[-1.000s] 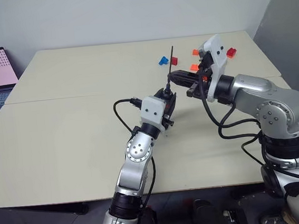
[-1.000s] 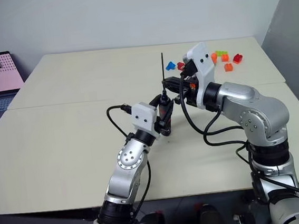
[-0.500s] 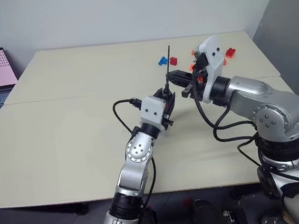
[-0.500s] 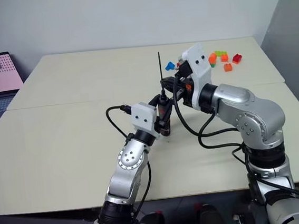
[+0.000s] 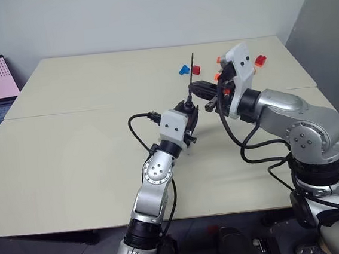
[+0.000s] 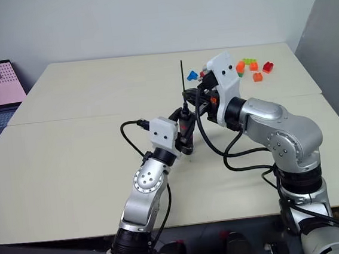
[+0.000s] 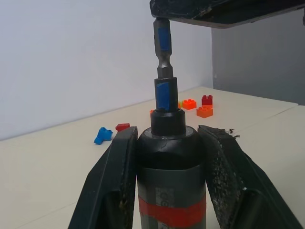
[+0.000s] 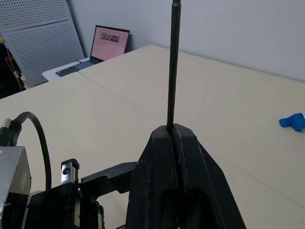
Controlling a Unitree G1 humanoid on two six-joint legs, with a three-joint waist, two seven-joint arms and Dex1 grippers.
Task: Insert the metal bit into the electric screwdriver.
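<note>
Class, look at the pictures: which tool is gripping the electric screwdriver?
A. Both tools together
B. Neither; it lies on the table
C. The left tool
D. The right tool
C: the left tool clamps the electric screwdriver between its fingers, while the right tool pinches the metal bit.

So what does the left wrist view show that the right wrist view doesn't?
Left wrist view: the electric screwdriver clamped between the left gripper's fingers, the metal bit's lower end seated in its tip, and red and orange blocks.
Right wrist view: the right gripper shut on the bit's shaft, and a laptop.
Both: the metal bit, the table, the blue block.
</note>
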